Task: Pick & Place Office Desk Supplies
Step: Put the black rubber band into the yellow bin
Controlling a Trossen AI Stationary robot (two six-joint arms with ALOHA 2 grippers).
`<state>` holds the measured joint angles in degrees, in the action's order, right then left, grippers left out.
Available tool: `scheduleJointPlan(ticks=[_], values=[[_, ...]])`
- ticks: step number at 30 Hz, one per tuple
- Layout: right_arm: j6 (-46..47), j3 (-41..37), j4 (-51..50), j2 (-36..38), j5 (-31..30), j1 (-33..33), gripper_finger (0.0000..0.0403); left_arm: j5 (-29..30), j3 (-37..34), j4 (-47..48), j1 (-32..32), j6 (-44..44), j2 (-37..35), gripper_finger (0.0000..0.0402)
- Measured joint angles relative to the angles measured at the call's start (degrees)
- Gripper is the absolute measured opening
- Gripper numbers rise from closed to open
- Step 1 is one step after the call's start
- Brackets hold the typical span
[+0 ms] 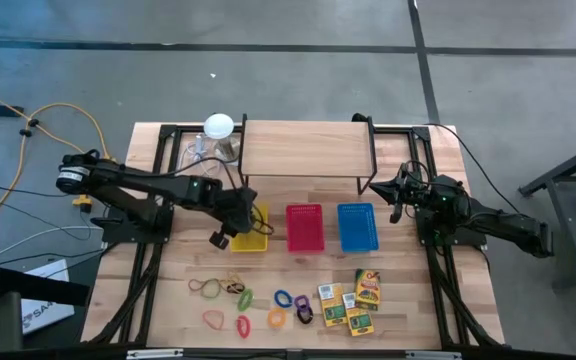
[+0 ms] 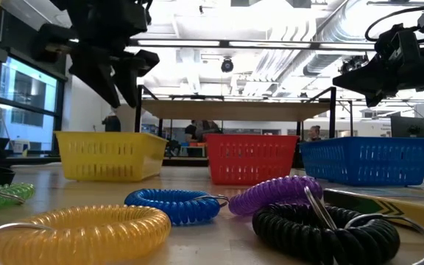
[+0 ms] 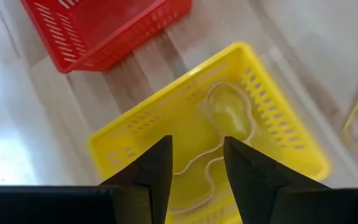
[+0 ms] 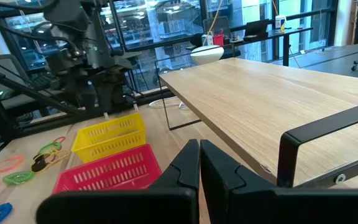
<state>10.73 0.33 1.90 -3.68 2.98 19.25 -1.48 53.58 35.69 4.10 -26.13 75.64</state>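
Note:
My left gripper (image 3: 197, 158) hangs open over the yellow basket (image 1: 254, 240), its fingers pointing down into it with nothing between them. Pale yellow rubber bands (image 3: 229, 115) lie on the basket's floor. On the near part of the table lie loose rubber bands (image 1: 208, 288), coloured coil rings (image 1: 283, 300) and small yellow-and-green card boxes (image 1: 353, 300). In the low view the coil rings (image 2: 171, 205) lie close to the camera, with my left gripper (image 2: 112, 77) above the yellow basket (image 2: 109, 156). My right gripper (image 4: 199, 163) waits shut near the shelf's right end, level above the table.
A red basket (image 1: 305, 228) and a blue basket (image 1: 357, 227) stand in a row to the right of the yellow one. Behind them is a raised wooden shelf (image 1: 306, 150) on black legs. A white round-topped object (image 1: 218, 126) sits at its far left corner.

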Motion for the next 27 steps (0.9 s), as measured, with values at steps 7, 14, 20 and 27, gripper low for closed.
scheduleJointPlan(ticks=[7, 14, 20, 27], values=[[0.01, 0.00, -0.01, -0.02, 0.00, 0.01, 0.0002, 4.62, 0.15, -1.67, 5.72, 8.79, 0.00, 0.0136], [0.01, -0.01, 0.01, -0.02, 0.00, 0.02, 0.0002, 11.78, 0.20, -3.02, 11.13, 22.43, 0.00, 0.0136], [-0.01, 0.01, -0.01, -0.02, 0.00, 0.00, 0.0002, 15.76, 0.21, -2.52, 14.66, 39.51, 0.00, 0.0136], [0.01, 0.01, -0.01, -0.02, 0.00, 0.02, 0.0002, 15.80, 0.22, -1.00, 17.50, 55.45, 0.00, 0.0136]])
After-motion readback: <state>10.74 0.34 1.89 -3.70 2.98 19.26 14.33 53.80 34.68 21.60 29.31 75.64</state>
